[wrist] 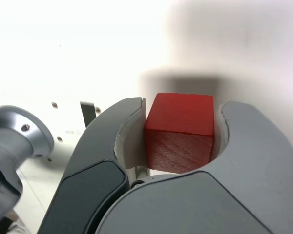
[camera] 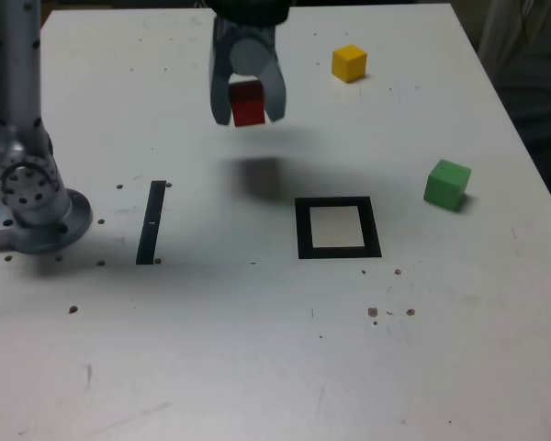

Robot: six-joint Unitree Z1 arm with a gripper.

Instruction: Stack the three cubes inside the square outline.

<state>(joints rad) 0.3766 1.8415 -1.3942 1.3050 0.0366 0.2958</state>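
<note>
My gripper (camera: 249,110) hangs above the table at the back, shut on the red cube (camera: 249,104), which is lifted clear of the surface with its shadow below. In the wrist view the red cube (wrist: 180,131) sits squeezed between both grey fingers (wrist: 112,146). The square outline (camera: 337,228), black with a pale centre, lies on the table nearer the front and to the exterior view's right of the gripper. The yellow cube (camera: 349,63) rests at the back right. The green cube (camera: 447,184) rests right of the outline.
The arm's grey base (camera: 32,197) stands at the exterior view's left. A narrow black strip (camera: 151,222) lies between the base and the outline. Small dark specks dot the white table (camera: 257,349).
</note>
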